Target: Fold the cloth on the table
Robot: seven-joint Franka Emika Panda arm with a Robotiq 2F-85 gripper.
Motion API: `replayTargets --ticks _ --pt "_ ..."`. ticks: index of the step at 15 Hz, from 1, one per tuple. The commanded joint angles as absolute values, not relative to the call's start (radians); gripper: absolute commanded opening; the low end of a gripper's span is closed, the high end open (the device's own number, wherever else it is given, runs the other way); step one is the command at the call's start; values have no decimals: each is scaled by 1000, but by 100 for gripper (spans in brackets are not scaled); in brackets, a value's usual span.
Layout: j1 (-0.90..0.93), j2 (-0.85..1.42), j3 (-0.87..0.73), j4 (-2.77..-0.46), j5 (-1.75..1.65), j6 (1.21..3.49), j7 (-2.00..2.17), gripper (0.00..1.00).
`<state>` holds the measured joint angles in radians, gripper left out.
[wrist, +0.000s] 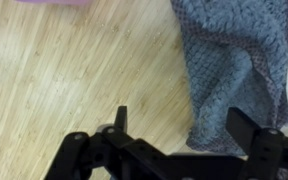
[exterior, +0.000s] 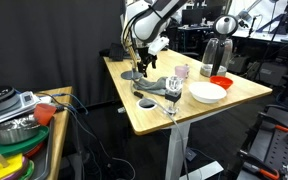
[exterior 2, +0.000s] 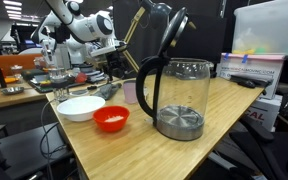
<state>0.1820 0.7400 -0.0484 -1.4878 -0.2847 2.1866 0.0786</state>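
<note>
The grey cloth (wrist: 234,70) lies crumpled on the light wood table (wrist: 54,90), with a fold running down to its lower edge. In the wrist view my gripper (wrist: 184,125) is open just above the table. Its left finger is over bare wood and its right finger is over the cloth's lower edge. In both exterior views the gripper (exterior: 141,64) (exterior 2: 117,76) hangs low over the far part of the table (exterior: 234,100). The cloth (exterior: 159,86) shows as a small grey heap beside it, and in the other exterior view the cloth (exterior 2: 105,91) is partly hidden.
A white bowl (exterior: 207,92) (exterior 2: 81,107), a red bowl (exterior: 221,81) (exterior 2: 111,118), a pink cup (exterior: 181,72) and a glass kettle (exterior: 219,50) (exterior 2: 179,95) stand on the table. A small round cable hole is near the front edge. A lower side surface (exterior: 24,130) holds pots and dishes.
</note>
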Motion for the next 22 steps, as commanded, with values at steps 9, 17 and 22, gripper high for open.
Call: replayTargets --ticks 9,17,22 --pt "93 594 -1 -1733 -114 2239 69 100" --pt "64 604 31 -1733 -55 2229 -8 100" --pt "40 622 44 -1703 -58 2212 -123 100"
